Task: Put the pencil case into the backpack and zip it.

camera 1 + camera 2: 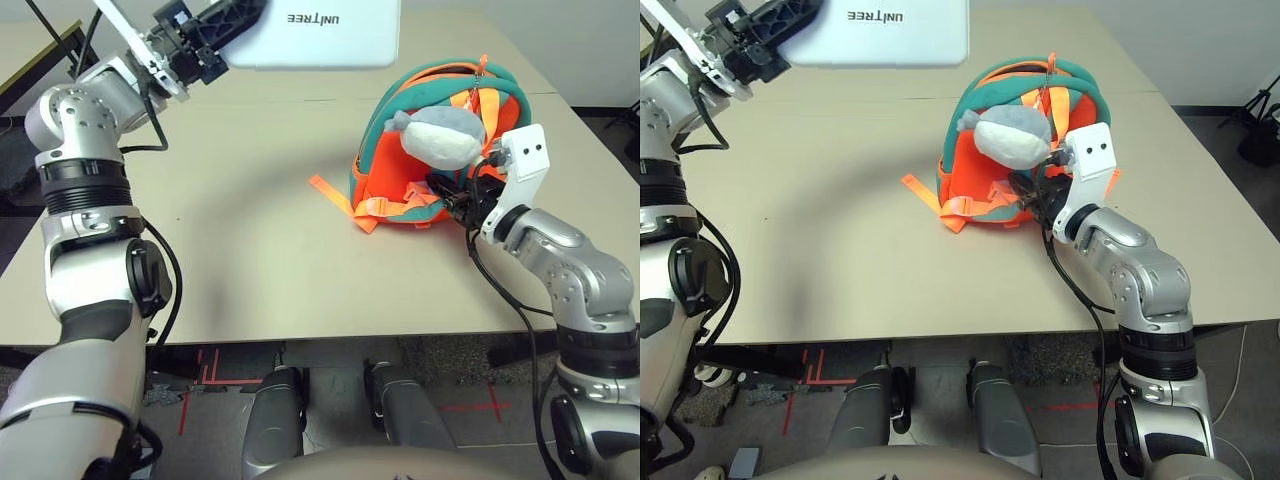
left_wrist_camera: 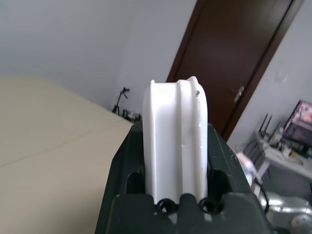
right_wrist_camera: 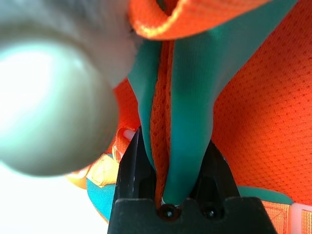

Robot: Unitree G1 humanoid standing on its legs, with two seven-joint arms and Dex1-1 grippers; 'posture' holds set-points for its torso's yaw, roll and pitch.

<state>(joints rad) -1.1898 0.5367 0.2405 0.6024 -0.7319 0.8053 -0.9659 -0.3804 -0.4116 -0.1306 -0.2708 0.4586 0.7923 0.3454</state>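
The white pencil case (image 1: 320,32) with dark lettering hangs in the air at the far left of the table, held at one end by my left gripper (image 1: 222,30). In the left wrist view the case (image 2: 176,141) stands edge-on between the black fingers (image 2: 127,170). The orange backpack (image 1: 440,150) with teal trim lies right of centre, its grey-white plush toy (image 1: 440,135) resting on top. My right gripper (image 1: 455,198) is at the backpack's near side, shut on a teal-edged orange strap (image 3: 183,112).
The beige table (image 1: 250,260) stretches wide to the left of and in front of the backpack. A loose orange webbing strap (image 1: 335,198) trails from the backpack's left side onto the table. The table's front edge runs just below my right forearm.
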